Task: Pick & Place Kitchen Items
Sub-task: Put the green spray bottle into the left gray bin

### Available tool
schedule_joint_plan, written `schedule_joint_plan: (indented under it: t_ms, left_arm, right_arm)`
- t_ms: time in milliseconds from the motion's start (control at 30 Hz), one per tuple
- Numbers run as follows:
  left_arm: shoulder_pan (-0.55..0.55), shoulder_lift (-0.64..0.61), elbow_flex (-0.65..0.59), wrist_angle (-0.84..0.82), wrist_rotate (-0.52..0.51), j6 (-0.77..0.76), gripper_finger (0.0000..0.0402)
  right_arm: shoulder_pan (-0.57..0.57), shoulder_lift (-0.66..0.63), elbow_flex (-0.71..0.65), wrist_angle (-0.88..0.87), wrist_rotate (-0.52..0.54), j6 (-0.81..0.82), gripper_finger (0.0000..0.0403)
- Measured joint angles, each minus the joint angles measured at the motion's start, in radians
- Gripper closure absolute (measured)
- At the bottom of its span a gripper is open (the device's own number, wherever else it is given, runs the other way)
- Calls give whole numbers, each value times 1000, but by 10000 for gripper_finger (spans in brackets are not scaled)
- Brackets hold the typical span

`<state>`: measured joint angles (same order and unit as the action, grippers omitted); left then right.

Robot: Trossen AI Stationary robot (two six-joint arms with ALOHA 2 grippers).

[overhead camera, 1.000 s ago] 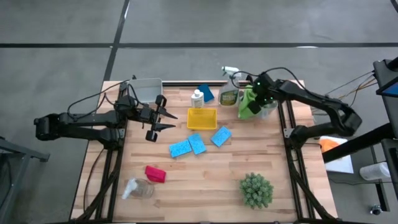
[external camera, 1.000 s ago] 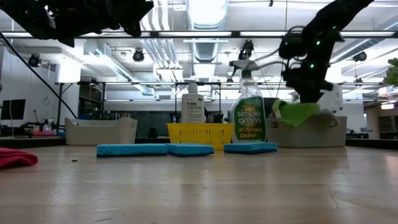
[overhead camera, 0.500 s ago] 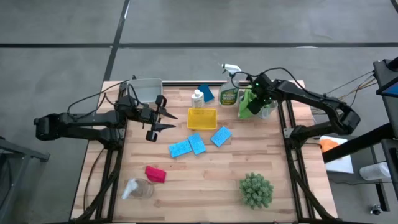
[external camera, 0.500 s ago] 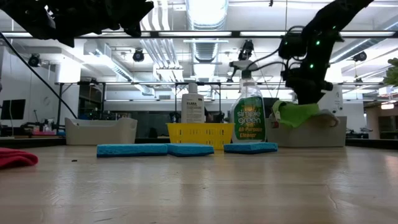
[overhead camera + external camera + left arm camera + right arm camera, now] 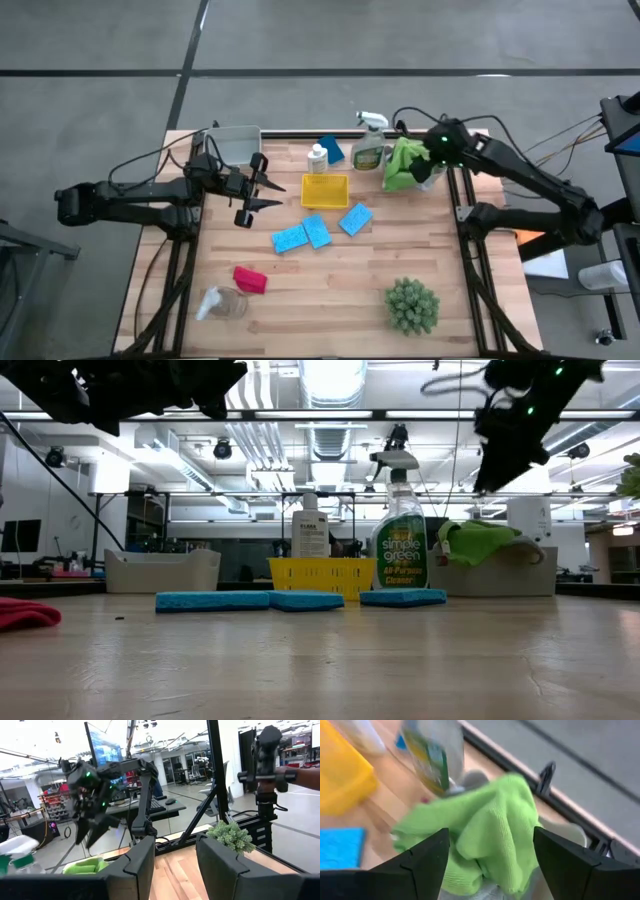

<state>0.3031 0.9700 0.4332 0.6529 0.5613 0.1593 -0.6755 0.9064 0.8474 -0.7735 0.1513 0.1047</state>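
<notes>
A green cloth (image 5: 402,165) lies draped over the rim of a pale bin (image 5: 500,575) at the table's far right. My right gripper (image 5: 490,865) hangs open just above it, touching nothing; the low view shows it (image 5: 487,478) clear of the cloth (image 5: 482,541). Beside the bin stand a clear spray bottle (image 5: 368,150) and a small white bottle (image 5: 317,157). Blue sponges (image 5: 318,230) lie mid-table. A magenta cloth (image 5: 249,279) and a clear spray bottle lie near the front left. My left gripper (image 5: 268,194) hovers open over the table's left part, empty.
A yellow tray (image 5: 325,190) sits at the table's middle and a grey bin (image 5: 237,143) at the far left. A spiky green plant (image 5: 412,305) stands near the front right. Beyond the table a person's hand (image 5: 297,772) holds a device.
My right gripper has opened and let go of the green cloth, then risen above it. The cloth stays draped on the pale bin.
</notes>
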Motion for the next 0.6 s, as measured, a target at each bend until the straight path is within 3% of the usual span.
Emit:
schedule_joint_plan:
  t_ms: [167, 367, 600]
  left_arm:
    - [0, 0, 0, 8, 0, 0, 256]
    - [0, 0, 0, 65, 3, -30, 256]
    - [0, 21, 19, -68, -186, -115, 256]
  right_arm:
    - [80, -132, -17, 173, -81, -6, 119]
    - [251, -246, -164, 632, -142, -3, 119]
    - [444, -222, -386, 1075, -128, -15, 119]
